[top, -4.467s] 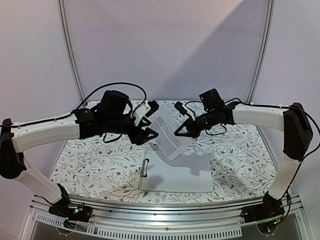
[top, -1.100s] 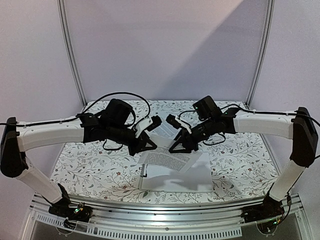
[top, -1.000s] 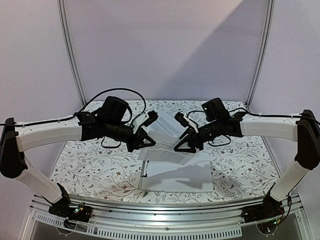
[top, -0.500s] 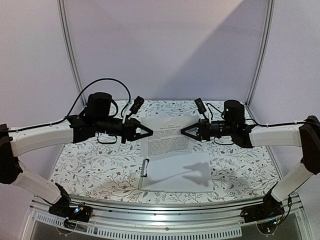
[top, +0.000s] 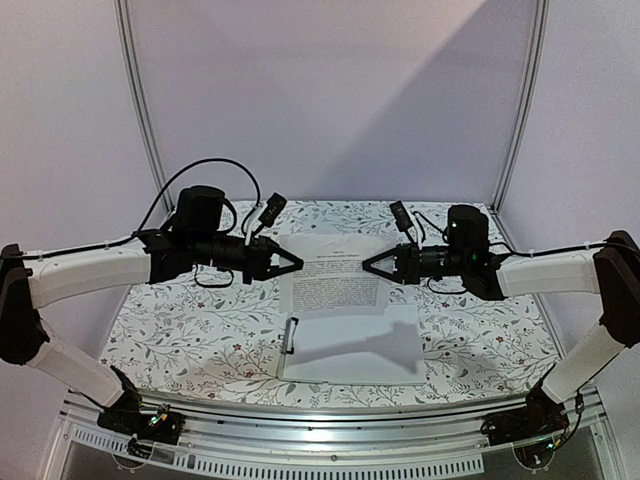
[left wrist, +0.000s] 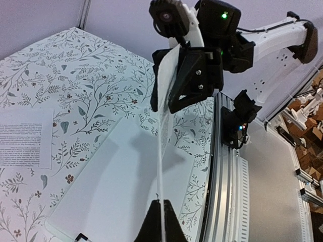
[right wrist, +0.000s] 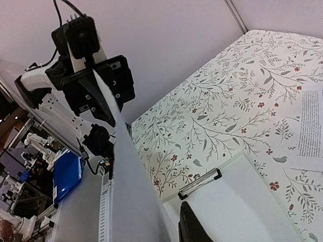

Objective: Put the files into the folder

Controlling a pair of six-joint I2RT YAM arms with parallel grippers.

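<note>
From above, the file (top: pixel 335 270), which sagged over the folder's far edge a second ago, is now stretched flat with its printed side up, just beyond the folder (top: pixel 350 350). The arms have drawn further apart. The left gripper (top: pixel 290 265) pinches one short edge, and the right gripper's jaws are closing on the other.

In the left wrist view the file (left wrist: pixel 160 151) is a thin edge-on line above the white board. A second file (left wrist: pixel 25 138) lies flat on the table (left wrist: pixel 91 85).

In the right wrist view the file (right wrist: pixel 131 191) is a white band reaching the left gripper (right wrist: pixel 108 118), with the folder's clip (right wrist: pixel 200 182) below.
</note>
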